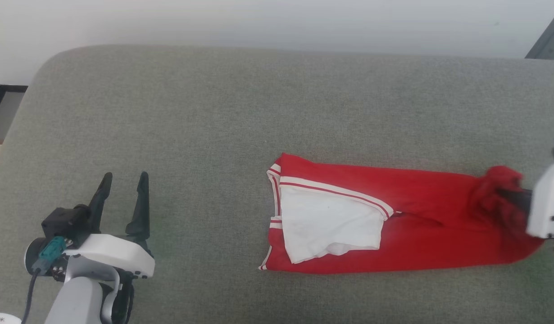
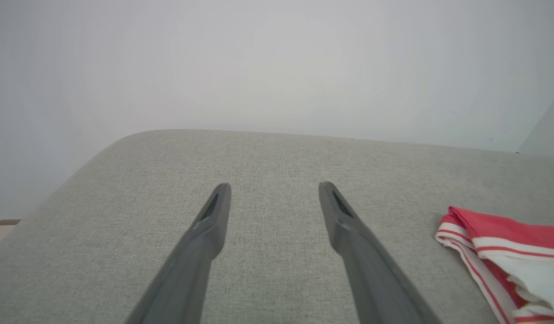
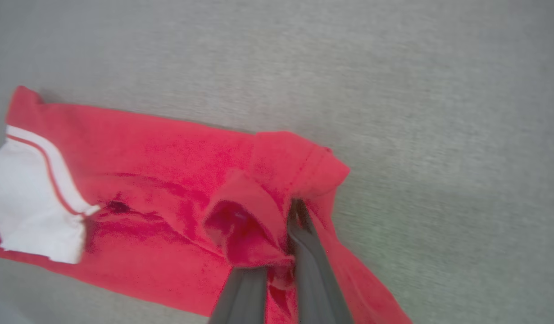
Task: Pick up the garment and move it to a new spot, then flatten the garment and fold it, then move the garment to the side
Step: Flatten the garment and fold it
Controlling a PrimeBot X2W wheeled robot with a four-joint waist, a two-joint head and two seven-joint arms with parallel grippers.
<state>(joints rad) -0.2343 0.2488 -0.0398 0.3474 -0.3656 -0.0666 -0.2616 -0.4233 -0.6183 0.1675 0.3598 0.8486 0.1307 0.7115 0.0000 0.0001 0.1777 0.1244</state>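
Gripping only a bunched fold of red cloth, the right pincer (image 3: 283, 234) is clamped shut on the hem end of the garment (image 1: 416, 216), which lies lengthwise in the right half of the table (image 1: 191, 112), nearer the front edge, with its bunched end close to the right edge. The hold looks narrow and off to one end, so a pull from here would likely drag the long body sideways, letting it twist or wrinkle instead of travelling flat. The white sleeve (image 1: 331, 220) lying loose on top could slide or flip open. It is unclear whether both layers are caught; if not, the lower one may lag. The left pincer (image 1: 124, 180) hangs spread wide and empty near the front left corner, well apart, giving no support, and a pull rightward risks cloth spilling over the edge
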